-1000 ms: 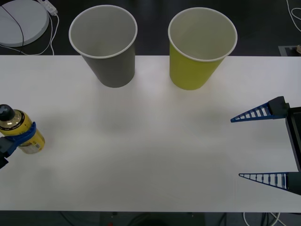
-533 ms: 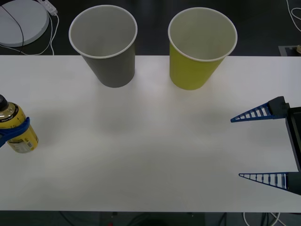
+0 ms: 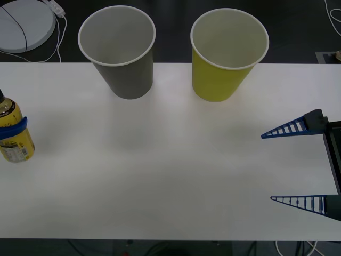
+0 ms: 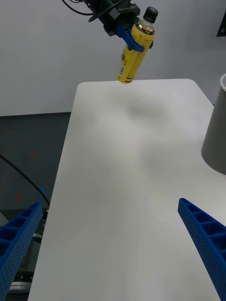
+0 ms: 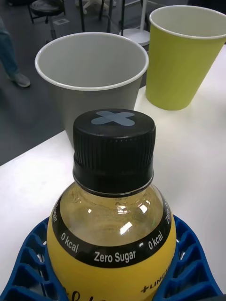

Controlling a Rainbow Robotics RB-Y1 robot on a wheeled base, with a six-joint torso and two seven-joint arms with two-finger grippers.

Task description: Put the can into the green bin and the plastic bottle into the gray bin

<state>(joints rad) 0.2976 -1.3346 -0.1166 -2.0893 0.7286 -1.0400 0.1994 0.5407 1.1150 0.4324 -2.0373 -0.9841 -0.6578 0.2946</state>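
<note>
Yellow plastic bottle (image 3: pixel 13 133) clamped between the left gripper's (image 5: pixel 113 263) fingers (image 5: pixel 28 263); right gripper's (image 3: pixel 295 165) fingers apart.

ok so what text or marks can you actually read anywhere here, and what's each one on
"Zero Sugar": black band at the shoulder of the plastic bottle, held in the left claw.
"0 kcal": same band, on both sides of "Zero Sugar".
A gray-blue X, a mark and no word: top of the bottle's black cap.
Print at the label's lower edge: cut off, unreadable.
The gray bin and green bin: no text.

White table (image 3: pixel 170 181), rounded corners.
Gray bin (image 3: pixel 121 50) and green bin (image 3: pixel 226 53) stand upright at far edge, apparently apart.
</note>
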